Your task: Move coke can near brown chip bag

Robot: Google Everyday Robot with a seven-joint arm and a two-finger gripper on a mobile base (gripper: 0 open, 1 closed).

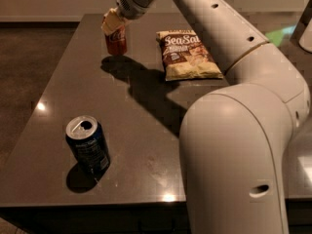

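We log the end effector [113,24] closed on the top of a small red coke can [117,43], near the flat brown chip bag [187,55] on the dark bench [146,150].

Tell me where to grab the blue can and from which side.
Probably its upper wall, coming from above: the blue can stands upright on the table, round and narrow, with nothing beside it. The gripper is near the far edge, holding the coke can by its top, left of the chip bag.
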